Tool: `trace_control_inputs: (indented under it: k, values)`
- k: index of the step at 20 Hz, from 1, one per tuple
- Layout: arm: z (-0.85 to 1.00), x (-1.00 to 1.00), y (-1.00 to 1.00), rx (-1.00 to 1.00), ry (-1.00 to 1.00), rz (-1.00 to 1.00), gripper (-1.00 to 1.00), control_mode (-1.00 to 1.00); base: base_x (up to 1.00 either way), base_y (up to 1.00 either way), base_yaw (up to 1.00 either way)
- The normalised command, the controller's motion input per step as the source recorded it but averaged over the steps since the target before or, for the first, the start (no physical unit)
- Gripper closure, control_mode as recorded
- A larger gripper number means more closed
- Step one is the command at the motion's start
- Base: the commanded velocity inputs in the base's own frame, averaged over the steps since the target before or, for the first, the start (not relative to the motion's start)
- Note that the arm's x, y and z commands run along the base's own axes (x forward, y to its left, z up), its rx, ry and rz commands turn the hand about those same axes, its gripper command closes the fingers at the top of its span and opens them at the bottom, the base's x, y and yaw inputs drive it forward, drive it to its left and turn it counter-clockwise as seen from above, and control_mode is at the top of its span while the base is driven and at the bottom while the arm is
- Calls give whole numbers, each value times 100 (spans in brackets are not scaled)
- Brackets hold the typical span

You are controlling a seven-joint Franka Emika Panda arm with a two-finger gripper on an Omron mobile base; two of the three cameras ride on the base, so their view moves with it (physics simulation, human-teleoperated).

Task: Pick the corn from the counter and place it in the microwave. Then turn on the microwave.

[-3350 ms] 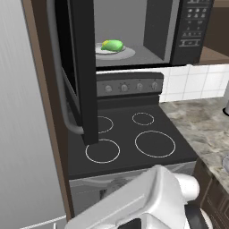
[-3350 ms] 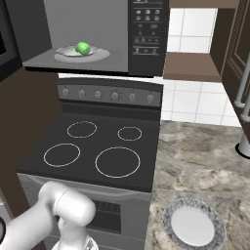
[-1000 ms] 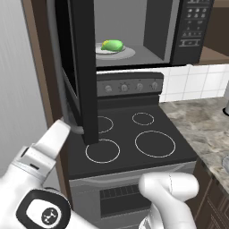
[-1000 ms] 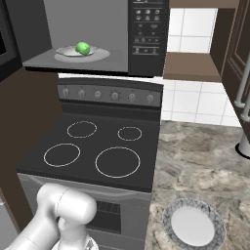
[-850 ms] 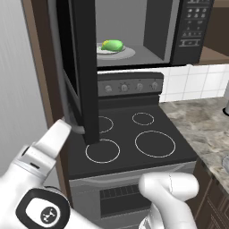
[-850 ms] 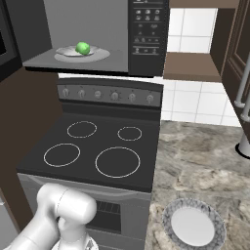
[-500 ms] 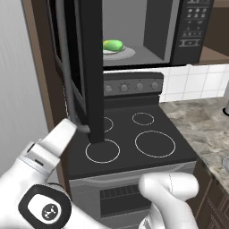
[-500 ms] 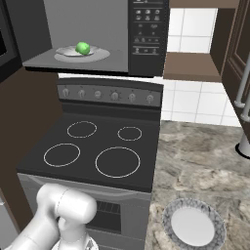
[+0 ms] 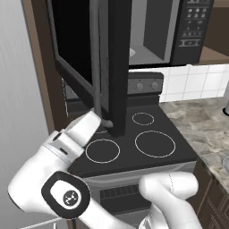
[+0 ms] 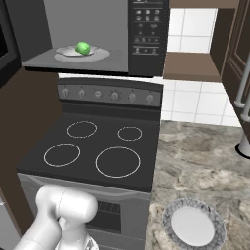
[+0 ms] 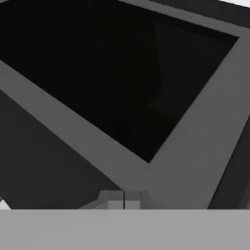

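Pressing shut fingers [image 9: 106,121] vs microwave door [image 9: 85,58] low edge; corn [image 10: 83,48] inside.

My claw [image 11: 124,199] sits closed, its tips pressed together at the bottom of my view, right up against the microwave [image 11: 195,146] door's grey frame. Beyond them stretches the dark window [image 11: 107,73], tilted across my sight.

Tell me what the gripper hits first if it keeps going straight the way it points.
Most likely the microwave door. The shut gripper sits close against the door's grey frame below the dark window, so it would meet that frame almost at once, though the exact gap is hard to judge.
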Motion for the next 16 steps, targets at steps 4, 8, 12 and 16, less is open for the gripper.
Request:
trace_control_inputs:
  k: [4,8,12,16]
  values:
    - [11,64,-72,12,0,2,100,-100,0,0,0]
    - [4,69,-74,13,0,7,100,-100,0,0,0]
    - [3,74,-74,15,0,12,100,-100,0,0,0]
    - [0,72,-66,16,0,18,100,-100,0,0,0]
